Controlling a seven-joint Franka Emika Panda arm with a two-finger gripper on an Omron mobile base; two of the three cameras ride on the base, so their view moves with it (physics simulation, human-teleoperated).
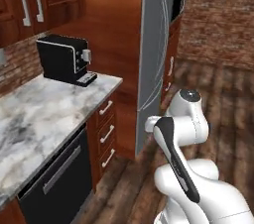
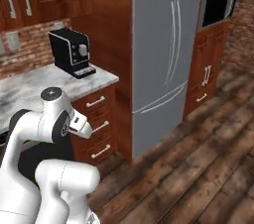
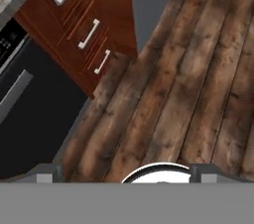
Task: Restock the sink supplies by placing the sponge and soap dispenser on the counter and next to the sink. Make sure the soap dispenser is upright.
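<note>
We take the coffee machine [image 1: 66, 59] as our landmark. It stands at the far end of a marble countertop [image 1: 44, 114]. Below and nearer us than it sits a black dishwasher [image 1: 57, 181], then a stack of three drawers [image 1: 105, 131] at the countertop's end. Right of the machine rises a grey refrigerator [image 2: 166, 49], and beyond that a wall oven [image 2: 218, 2] over open plank floor [image 2: 198, 168].

Our gripper [image 3: 124, 173] hangs folded low over the floor, its jaws spread to their full width and holding nothing. We cannot place the sponge, the soap dispenser or the sink from here.

We judge the task barely begun: this looks like the search stage, and our next move calls for driving the base to find the supplies. The countertop's corner and drawer fronts lie close on our left, with roomy floor to the right.
</note>
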